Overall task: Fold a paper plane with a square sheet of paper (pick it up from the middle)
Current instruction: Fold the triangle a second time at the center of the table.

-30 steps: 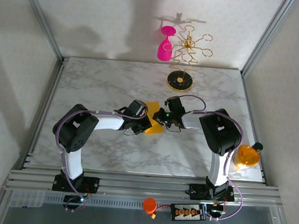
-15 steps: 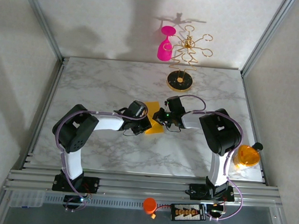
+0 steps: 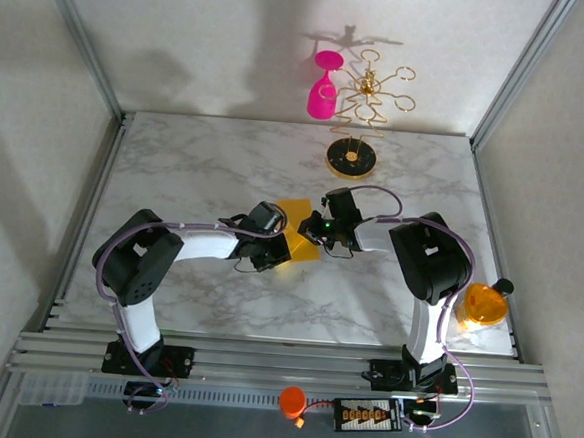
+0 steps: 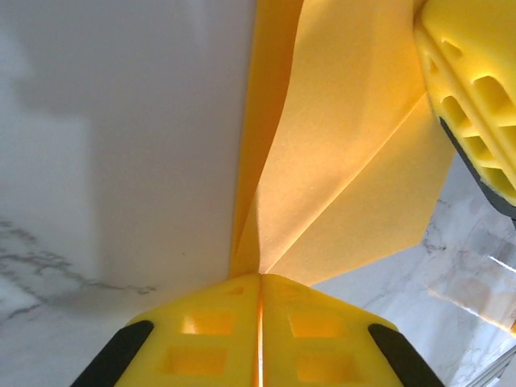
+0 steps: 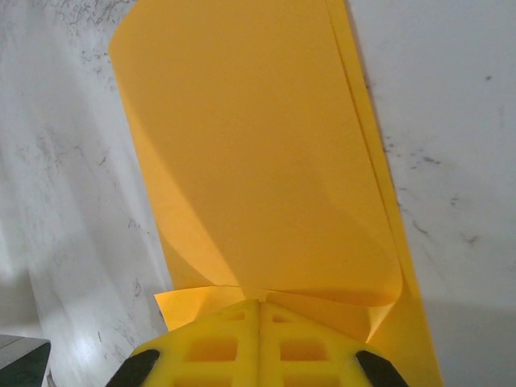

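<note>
Nearest, behind both sets of jaws: two arm bases at the near edge of the marble tabletop (image 3: 195,172). Left arm (image 3: 210,241) and right arm (image 3: 371,235) bent inward, meeting at mid-tabletop. Well off to the right of the right jaws, beside that arm's base: a round orange disc (image 3: 484,305).

Directly between the two sets of jaws: the orange-yellow paper (image 3: 296,234), partly folded, pinched from both sides.

Left jaws closed tight on the paper. In the left wrist view, yellow fingers (image 4: 201,339) pressed together, with a crease of the paper (image 4: 339,161) running straight into the seam between them. Ahead of those jaws, diagonal folds fanning outward and one long straight fold along the left side. At the far right of that view, a yellow finger (image 4: 476,81) of the right jaws against the paper's far corner.

Right jaws likewise closed on the paper. In the right wrist view, fingers (image 5: 226,347) shut on its near edge, the top layer (image 5: 258,161) bowed upward in a soft curl, a second layer showing along the right side. Marble close beneath; resting or lifted, not clear.

Farthest, well beyond both jaws: a gold stand (image 3: 351,160) on a round base, with a pink glass (image 3: 322,91) hanging upside down at its left.
</note>
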You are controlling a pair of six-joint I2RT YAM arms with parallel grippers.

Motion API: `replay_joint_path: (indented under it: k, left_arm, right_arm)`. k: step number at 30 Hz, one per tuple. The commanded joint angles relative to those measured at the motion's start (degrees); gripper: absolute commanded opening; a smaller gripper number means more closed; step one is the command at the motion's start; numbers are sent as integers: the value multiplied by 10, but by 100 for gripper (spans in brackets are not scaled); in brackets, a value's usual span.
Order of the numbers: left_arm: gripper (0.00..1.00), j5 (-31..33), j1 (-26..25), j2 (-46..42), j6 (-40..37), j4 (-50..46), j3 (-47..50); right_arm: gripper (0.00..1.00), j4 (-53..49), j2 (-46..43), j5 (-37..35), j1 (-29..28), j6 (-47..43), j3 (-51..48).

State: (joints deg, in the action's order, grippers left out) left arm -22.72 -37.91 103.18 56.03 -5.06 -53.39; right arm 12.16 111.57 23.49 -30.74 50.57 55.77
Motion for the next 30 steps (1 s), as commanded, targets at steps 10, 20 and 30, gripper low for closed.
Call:
replay_joint_path:
  k: [10, 20, 30]
  left_arm:
    - [8, 48, 4, 1, -24, -63, -74]
    - [7, 50, 6, 34, -19, -52, -52]
    - [0, 61, 6, 33, -17, -55, -11]
  right_arm:
    - [0, -86, 30, -42, 0, -13, -7]
    - [0, -87, 28, -40, 1, -16, -6]
    - [0, -72, -14, -2, 3, -75, 46]
